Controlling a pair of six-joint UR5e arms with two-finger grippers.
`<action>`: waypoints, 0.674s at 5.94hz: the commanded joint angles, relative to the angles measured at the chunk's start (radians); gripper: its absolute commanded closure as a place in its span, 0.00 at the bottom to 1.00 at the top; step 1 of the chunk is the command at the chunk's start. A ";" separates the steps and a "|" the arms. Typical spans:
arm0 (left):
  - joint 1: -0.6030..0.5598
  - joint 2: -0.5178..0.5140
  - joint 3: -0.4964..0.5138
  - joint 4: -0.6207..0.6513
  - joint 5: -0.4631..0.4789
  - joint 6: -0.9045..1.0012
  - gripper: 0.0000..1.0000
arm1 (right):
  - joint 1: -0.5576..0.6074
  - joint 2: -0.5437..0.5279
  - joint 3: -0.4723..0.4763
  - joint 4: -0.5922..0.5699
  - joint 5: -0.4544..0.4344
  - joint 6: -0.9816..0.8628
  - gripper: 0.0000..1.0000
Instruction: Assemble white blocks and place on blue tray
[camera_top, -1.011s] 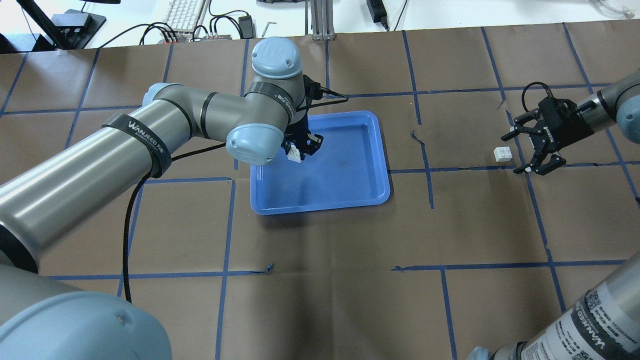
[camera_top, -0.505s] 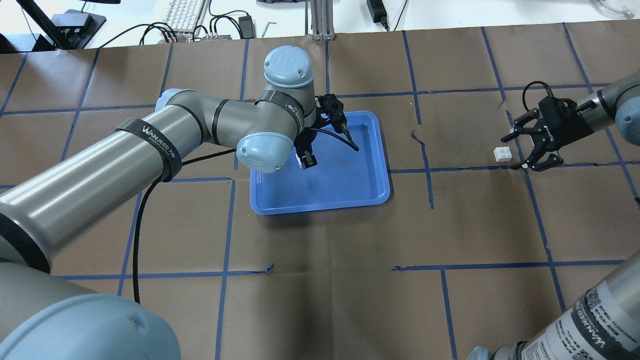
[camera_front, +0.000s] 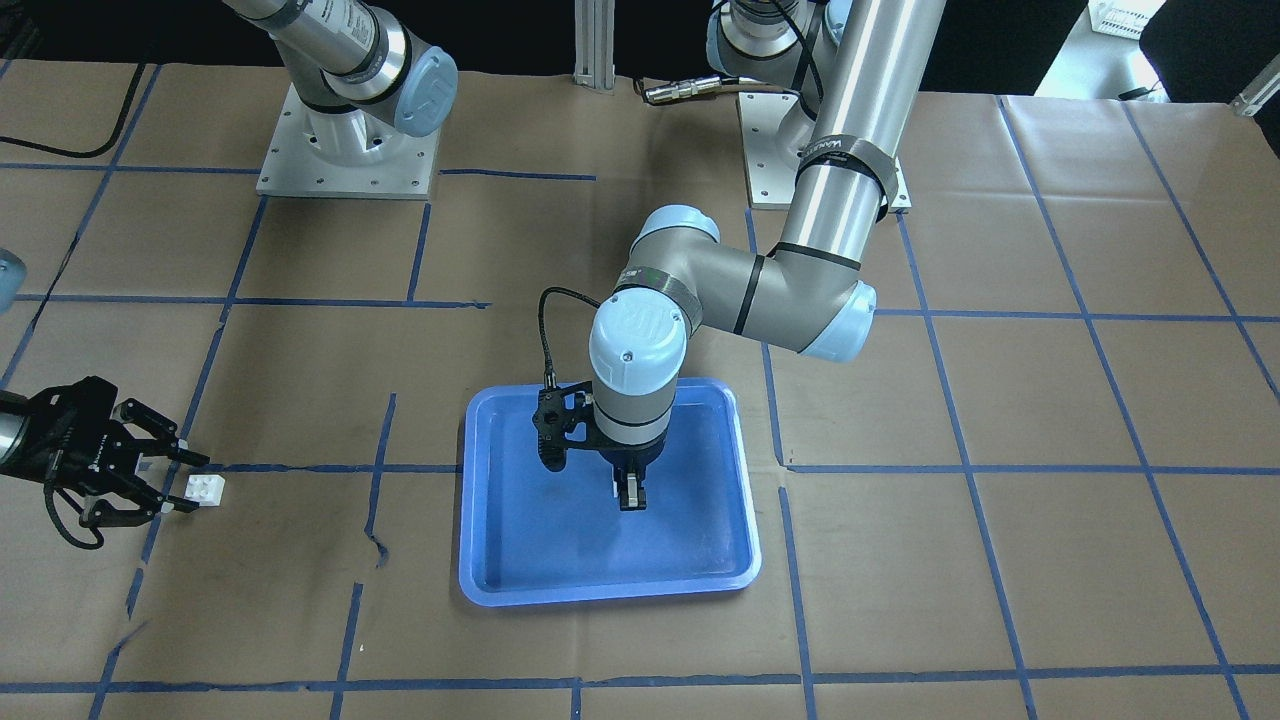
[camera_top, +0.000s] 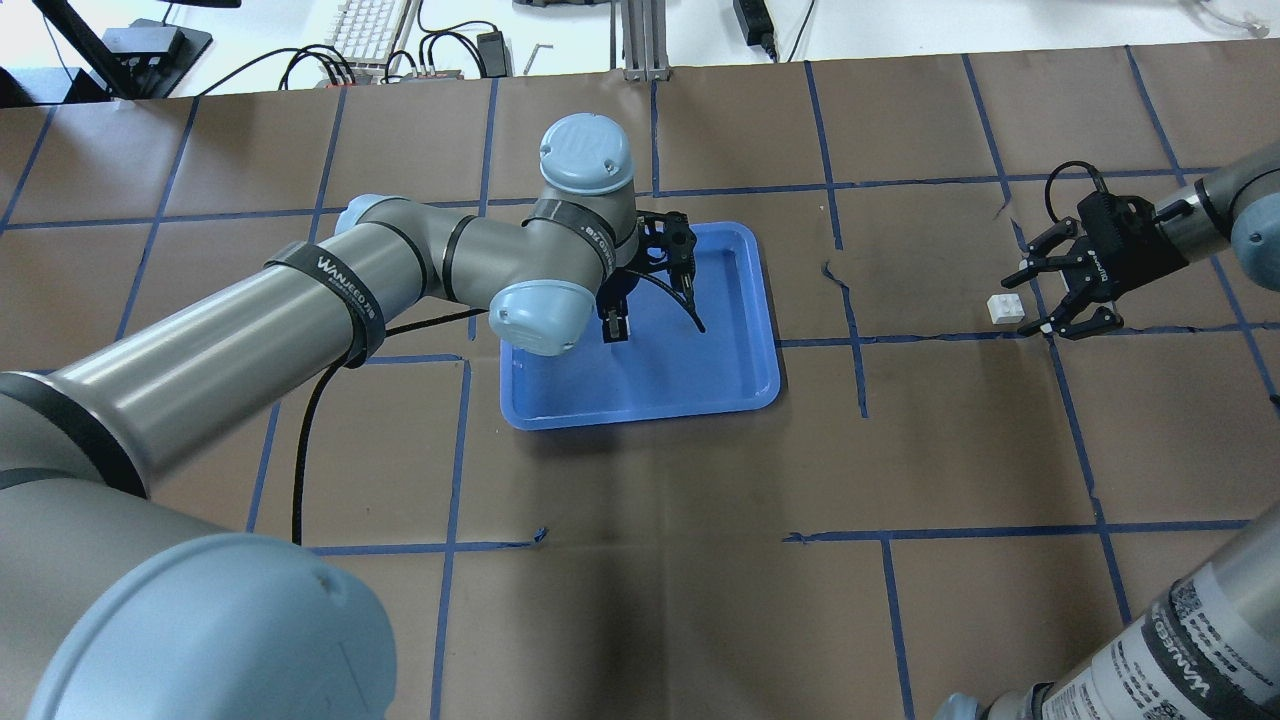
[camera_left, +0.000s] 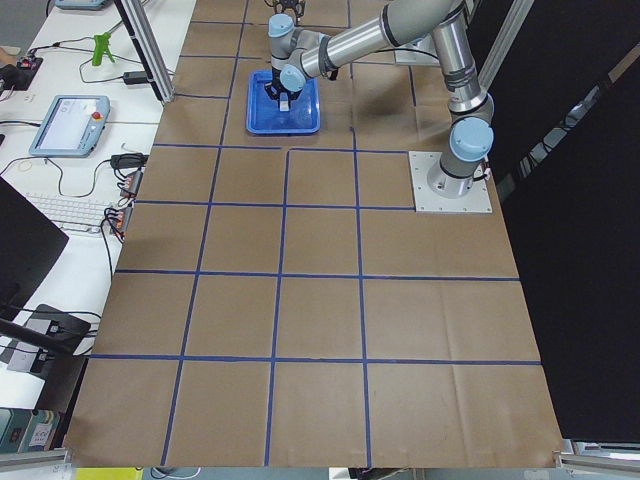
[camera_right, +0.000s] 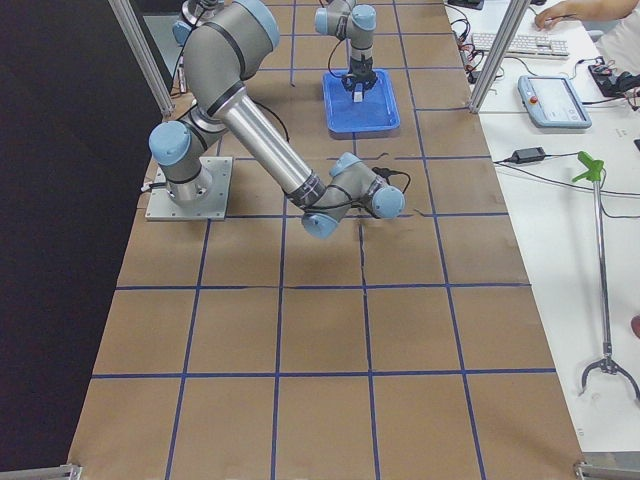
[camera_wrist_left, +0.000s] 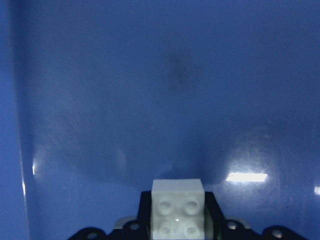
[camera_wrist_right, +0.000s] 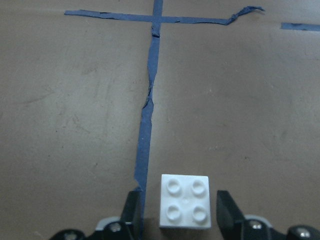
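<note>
Now, left tool (camera_front: 630, 492) hangs over the blue tray (camera_top: 735, 365), pinching one white block (camera_wrist_left: 177, 215). Across, the right tool (camera_top: 1032, 300) sits spread astride the other white block (camera_wrist_right: 184, 201) on the table (camera_top: 640, 600) (not touching). Risk: an off-centre squeeze skews it, and the studs won't mate.

A robotics lab: tape-gridded table (camera_top: 650, 600), keyboard (camera_top: 370, 25) and teach pendant (camera_right: 553, 100) alongside (cables (camera_top: 300, 65) trailing).

left claw (camera_wrist_left: 177, 207), right claw (camera_wrist_right: 177, 202) | cut off at wrist views' bottom edge
</note>
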 joint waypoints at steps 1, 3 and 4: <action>0.000 0.003 -0.015 0.010 0.004 0.004 0.01 | 0.000 -0.001 -0.001 -0.001 0.000 -0.006 0.63; 0.008 0.069 0.012 -0.040 0.013 -0.003 0.00 | 0.003 -0.014 -0.014 -0.004 0.023 0.000 0.66; 0.013 0.175 0.052 -0.202 0.014 -0.025 0.00 | 0.011 -0.055 -0.020 -0.003 0.036 0.016 0.66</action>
